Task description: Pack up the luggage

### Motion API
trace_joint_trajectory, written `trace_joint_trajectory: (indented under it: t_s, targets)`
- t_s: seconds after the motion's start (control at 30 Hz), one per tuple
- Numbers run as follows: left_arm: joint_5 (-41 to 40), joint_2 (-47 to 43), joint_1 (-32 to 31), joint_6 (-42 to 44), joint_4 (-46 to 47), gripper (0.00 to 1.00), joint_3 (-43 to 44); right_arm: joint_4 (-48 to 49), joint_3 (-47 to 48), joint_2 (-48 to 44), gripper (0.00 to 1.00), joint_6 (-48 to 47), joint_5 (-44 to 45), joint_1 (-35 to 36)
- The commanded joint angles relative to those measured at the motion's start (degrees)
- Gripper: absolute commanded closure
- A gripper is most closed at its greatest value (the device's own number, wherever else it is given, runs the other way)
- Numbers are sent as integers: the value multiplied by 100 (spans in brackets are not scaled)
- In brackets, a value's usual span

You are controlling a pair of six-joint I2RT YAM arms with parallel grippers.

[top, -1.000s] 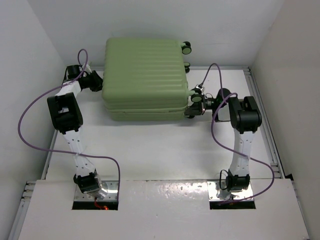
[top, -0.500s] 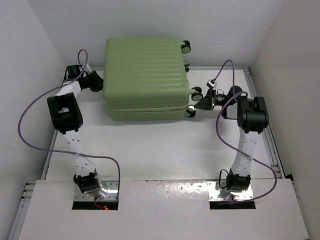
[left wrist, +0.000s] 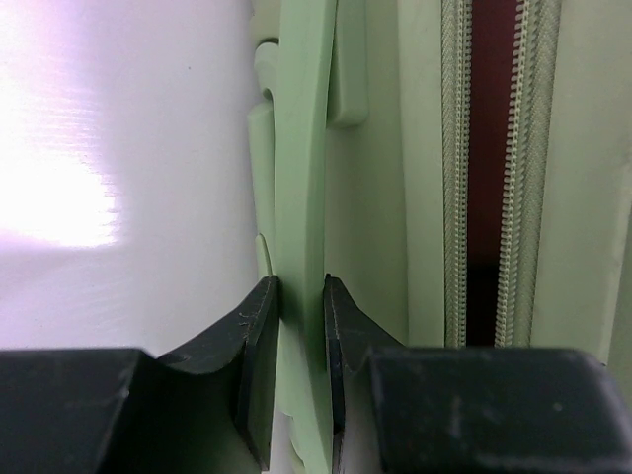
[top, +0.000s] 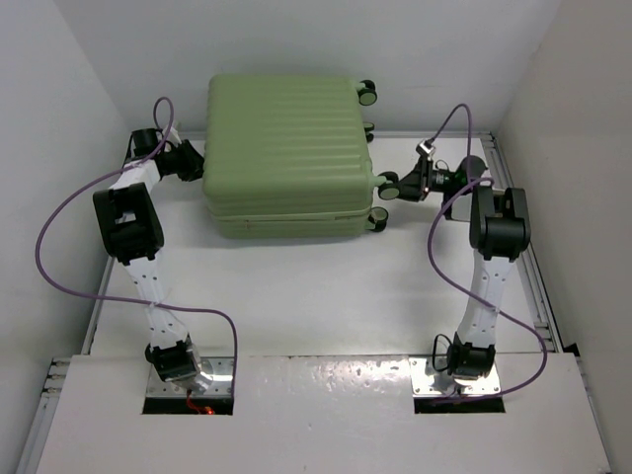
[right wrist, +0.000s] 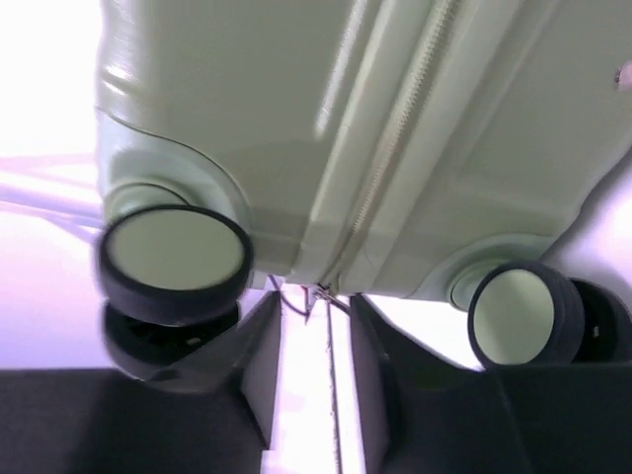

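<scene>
Overhead view: the luggage (top: pixel 286 148), a light-green ribbed hard-shell case, is seen lying flat at the 12 o'clock end of the white table (top: pixel 316 296), with its black-and-green wheels (top: pixel 387 185) pointing toward 3 o'clock.

The left gripper (top: pixel 199 163) is pressed against the case's 9 o'clock side. The right gripper (top: pixel 401 187) is held at the 3 o'clock side, just beside the nearer pair of wheels.

Left wrist view: the left gripper (left wrist: pixel 294 341) is shown closed on a thin green rib (left wrist: pixel 301 178) that stands out from the shell of the luggage (left wrist: pixel 375 197). One dark finger (left wrist: pixel 259 365) is laid against each face of the rib. At 3 o'clock from the rib, two rows of zipper teeth (left wrist: pixel 456 148) are seen parted, with a dark red gap between them.

Right wrist view: the fingers (right wrist: pixel 265 365) of the right gripper (right wrist: pixel 311 360) are set apart, and bright table surface is visible between them; nothing is clamped. The fingertips are aimed at the lower end of the zipper seam (right wrist: pixel 395 128) on the luggage (right wrist: pixel 247 89), where a small dark tab (right wrist: pixel 316 293) hangs. A wheel is seen at 9 o'clock (right wrist: pixel 173 259) and another at 3 o'clock (right wrist: pixel 515 318) of the fingers.
</scene>
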Motion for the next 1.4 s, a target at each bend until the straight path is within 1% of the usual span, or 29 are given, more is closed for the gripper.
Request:
trace_joint_trajectory:
  t_s: [0.0,0.1,0.17,0.27,0.33,0.4,0.43,0.47,0.5,0.53,0.57,0.6,0.63,0.67,0.7,0.73,0.77,0.8,0.83,0.87,0.9,1.0,1.03,1.1,1.2,1.27,1.3,1.33,1.37]
  targets:
    - [-857,180,210,415,-409,100,-403,1902,519,-298,62,393,-871,-238]
    - [-1129,-31,148,415,-409,100,-569,1910,1282,-89,54,1882,-880,-422]
    - [-1130,-251,87,538,-409,100,-719,1919,1530,-183,51,2266,-888,-423]
    - [-1182,-427,34,538,-409,100,-938,1762,875,-805,49,2636,-705,-361]
    - [-1182,-516,34,538,-409,100,-1044,911,278,-1462,46,2469,-573,-370]
    - [-1182,-656,34,486,-409,100,-1193,-936,-339,-1826,43,1531,-265,-361]
    - [-1182,-656,34,433,-409,100,-1194,-1512,-646,-2393,43,1241,5,-361]
    - [-1182,-717,34,433,-409,100,-1316,-2596,-788,-2573,43,350,104,-361]
    - [-1182,-718,-18,433,-409,100,-1317,-3677,-1120,-2757,43,28,209,-361]
    - [-1182,-848,-19,433,-409,100,-1396,-5307,-1115,-3351,41,-906,367,-361]
    - [-1182,-911,-19,433,-409,100,-1396,-6498,-967,-3478,39,-2525,1012,-387]
    - [-1182,-963,-71,433,-409,100,-1475,-8015,540,-3602,38,-4969,1358,-362]
    - [-1182,-964,-71,433,-409,100,-1545,-11711,990,-3559,34,-6003,2397,-257]
    - [-1182,-1051,-71,433,-409,100,-1546,-12130,1255,-3611,34,-6744,2851,-12]
    - [-1182,-1104,-71,433,-409,100,-1607,-12413,1432,-3777,33,-8170,3708,69]
    - [-1182,-1105,-71,433,-409,100,-1607,-11911,886,-3918,33,-8349,3787,17]
    - [-1182,-1105,-71,494,-409,100,-1660,-11401,428,-4537,33,-8508,3692,-88]
    - [-1182,-1105,-71,494,-409,100,-1660,-10178,-586,-4752,27,-8744,3630,-219]
    - [-1182,-1052,-71,555,-409,100,-1660,-9609,-1406,-4937,23,-8833,3638,-430]
    - [-1234,-1052,-19,556,-409,100,-1556,-8768,-1831,-5130,13,-9374,3560,-562]
    - [-1313,-956,-19,608,-479,100,-1468,-8690,-1923,-5123,11,-9806,3359,-598]
    - [-1533,-535,253,609,-803,100,-784,-8504,-1828,-4746,10,-9748,3183,-642]
    - [-1690,-403,306,791,-1092,100,-268,-8548,-1653,-4545,10,-9818,3085,-651]
    - [-1867,-121,306,1073,-1261,100,174,-8453,-1371,-4220,13,-9819,2804,-660]
    - [-2166,265,306,1268,-1524,100,992,-8023,-922,-3553,35,-9591,2250,-590]
    - [-2307,424,306,1434,-1578,100,1450,-8284,-833,-3506,38,-10044,2801,-328]
    - [-2377,581,306,1504,-1639,100,1590,-8041,-1103,-3819,38,-10726,3038,-56]
    - [-2378,644,306,1583,-1692,100,1722,-7534,-1402,-4005,35,-10898,4189,199]
    - [-2456,705,306,1723,-1693,100,1941,-6877,-2649,-4207,31,-10935,4540,314]
